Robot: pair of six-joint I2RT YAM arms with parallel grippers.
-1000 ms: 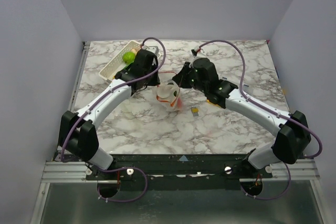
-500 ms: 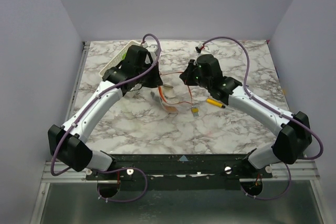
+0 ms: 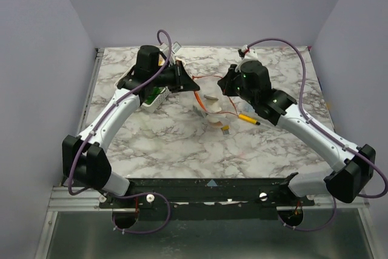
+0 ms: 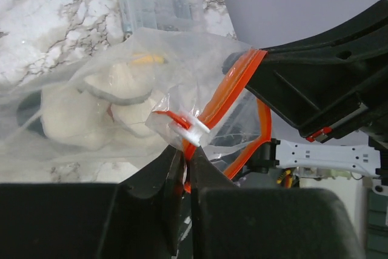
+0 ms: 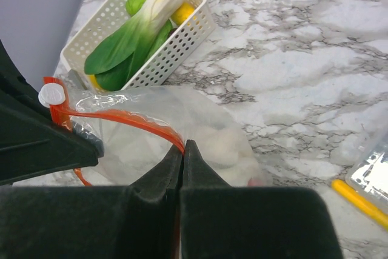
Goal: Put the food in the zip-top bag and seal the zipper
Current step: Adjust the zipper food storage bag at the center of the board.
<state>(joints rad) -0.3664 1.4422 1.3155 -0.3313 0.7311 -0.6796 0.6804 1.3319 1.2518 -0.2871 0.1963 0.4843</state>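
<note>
Top external view: the clear floppy zip-top bag (image 3: 209, 102) is held up over the middle of the marble surface (image 3: 273, 150), its orange-red zipper strip (image 4: 233, 83) running 9-to-3 o'clock between the arms. Left pincer (image 4: 188, 153) is pinched on the strip right by the white slider tab (image 4: 197, 130), so it's nearer. Right pincer (image 5: 182, 148) clamps the 3 o'clock end. White toy food (image 4: 91, 110) sits inside.

No text, brand, number or sign could be read. Dark marks on the clear box (image 4: 159, 5) were too blurred to read. The small tag (image 3: 225, 129) mid-desk was too small to read.
</note>
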